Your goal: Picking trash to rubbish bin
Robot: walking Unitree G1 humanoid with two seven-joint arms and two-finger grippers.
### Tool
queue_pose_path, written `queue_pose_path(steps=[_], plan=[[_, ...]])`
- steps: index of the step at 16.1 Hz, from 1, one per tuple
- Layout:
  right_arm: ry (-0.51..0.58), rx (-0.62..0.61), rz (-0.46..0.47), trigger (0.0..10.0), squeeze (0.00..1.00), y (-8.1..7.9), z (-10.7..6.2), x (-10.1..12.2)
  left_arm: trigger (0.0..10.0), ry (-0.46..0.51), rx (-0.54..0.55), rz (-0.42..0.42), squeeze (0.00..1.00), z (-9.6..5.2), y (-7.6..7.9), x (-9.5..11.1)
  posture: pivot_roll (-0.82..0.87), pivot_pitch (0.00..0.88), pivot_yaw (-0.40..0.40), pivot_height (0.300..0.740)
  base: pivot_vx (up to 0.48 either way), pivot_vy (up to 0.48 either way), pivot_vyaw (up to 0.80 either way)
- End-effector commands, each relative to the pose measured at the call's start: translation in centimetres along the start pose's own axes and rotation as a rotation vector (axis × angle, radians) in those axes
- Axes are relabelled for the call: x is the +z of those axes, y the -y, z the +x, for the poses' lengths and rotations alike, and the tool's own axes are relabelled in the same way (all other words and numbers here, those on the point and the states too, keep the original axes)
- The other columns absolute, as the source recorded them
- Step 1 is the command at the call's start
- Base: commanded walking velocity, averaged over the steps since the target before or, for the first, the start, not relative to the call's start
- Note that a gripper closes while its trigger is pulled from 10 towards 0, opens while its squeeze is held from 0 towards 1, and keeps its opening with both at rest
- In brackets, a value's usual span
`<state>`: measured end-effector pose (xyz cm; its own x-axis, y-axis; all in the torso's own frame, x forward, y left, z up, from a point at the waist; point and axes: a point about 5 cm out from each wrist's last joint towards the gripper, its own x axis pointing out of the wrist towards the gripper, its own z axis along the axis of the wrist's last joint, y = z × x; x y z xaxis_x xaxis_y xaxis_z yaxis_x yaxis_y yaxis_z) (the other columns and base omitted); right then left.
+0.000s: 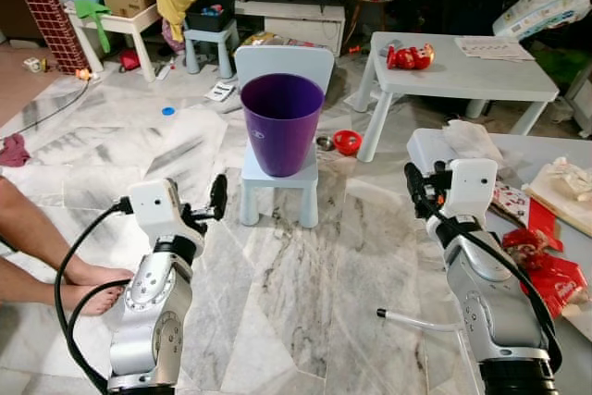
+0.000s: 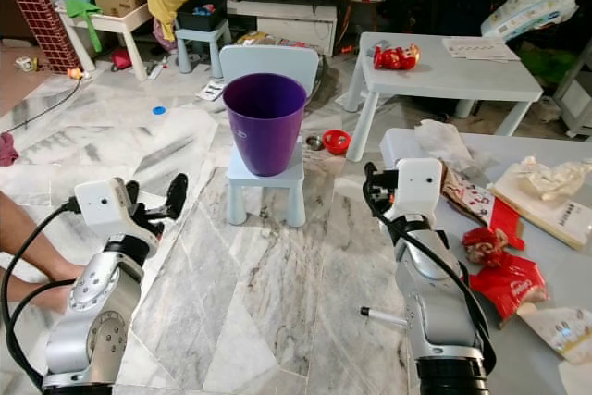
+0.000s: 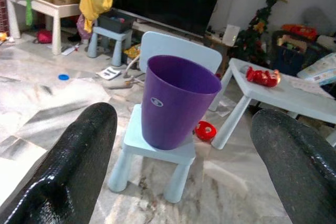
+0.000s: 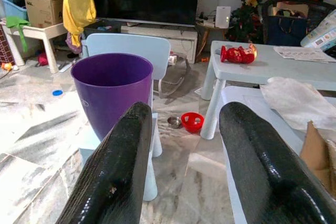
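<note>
Now both silver arms are raised in front of the body, forearms angled up and forward over the marble floor (image 1: 305, 302). The left gripper (image 1: 218, 197) points toward the small pale-blue plastic chair (image 1: 277, 178), its two black fingers (image 3: 79, 166) spread wide with nothing between them. The right gripper (image 1: 413, 184) is held at about the same height, just beside the near corner of the white table on the right (image 1: 435, 147); its fingers (image 4: 118, 171) stand parted and also empty.

Between and beyond the two grippers, the tall purple plastic rubbish bin (image 1: 280, 122) stands upright on the chair's seat. Crumpled red snack wrappers (image 2: 495, 270) and white paper scraps (image 2: 442, 141) lie on the right-hand table, near the right arm. A person's bare feet (image 1: 92, 284) rest on the floor beside the left arm.
</note>
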<state>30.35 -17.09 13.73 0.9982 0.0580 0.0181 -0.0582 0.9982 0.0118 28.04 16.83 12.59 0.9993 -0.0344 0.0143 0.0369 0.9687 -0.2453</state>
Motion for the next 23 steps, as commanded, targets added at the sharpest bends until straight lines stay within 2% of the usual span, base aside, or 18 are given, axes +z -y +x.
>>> queue_pose_path(steps=[1,12,19,23], plan=[[0.005,-0.005,-0.006,10.0,0.00,0.26,0.07,0.24,10.0,0.010,-0.015,-0.005,0.00,0.02,0.26,0.12,-0.01,0.000,-0.057,0.740,0.000,0.375,0.00],[0.002,-0.009,-0.012,10.0,0.00,0.42,0.13,0.23,10.0,-0.004,-0.008,-0.002,0.00,0.00,0.17,-0.11,-0.01,0.000,-0.061,0.740,0.000,0.456,0.00],[0.007,-0.022,-0.014,10.0,0.00,0.82,0.41,0.49,10.0,0.010,-0.002,-0.015,0.00,0.12,0.20,0.03,-0.01,0.000,-0.061,0.740,0.000,0.000,0.00],[0.001,-0.028,-0.009,10.0,0.00,1.05,0.54,0.57,10.0,0.012,0.005,-0.066,0.00,0.29,0.10,0.10,-0.02,0.000,-0.061,0.740,0.000,0.000,-0.80]])
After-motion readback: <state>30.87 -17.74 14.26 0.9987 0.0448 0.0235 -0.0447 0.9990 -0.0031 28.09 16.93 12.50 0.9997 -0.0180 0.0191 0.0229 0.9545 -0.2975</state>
